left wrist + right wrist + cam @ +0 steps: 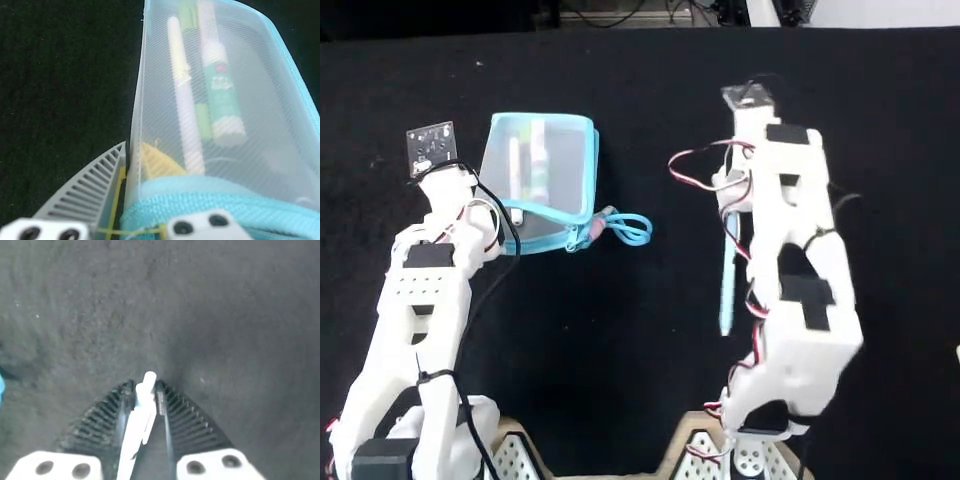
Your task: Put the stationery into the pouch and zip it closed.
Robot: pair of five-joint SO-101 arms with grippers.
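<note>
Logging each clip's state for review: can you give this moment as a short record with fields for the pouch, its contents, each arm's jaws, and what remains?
pouch: translucent, teal-trimmed, lying on the black table; strap loop on the right arm's side
inside pouch: white pen, green-labelled tube
left jaws: closed on the pouch's near edge
right jaws: closed on a pale pen, apart from the pouch
zip: appears not yet closed
remaining: pale pen in, then zip
</note>
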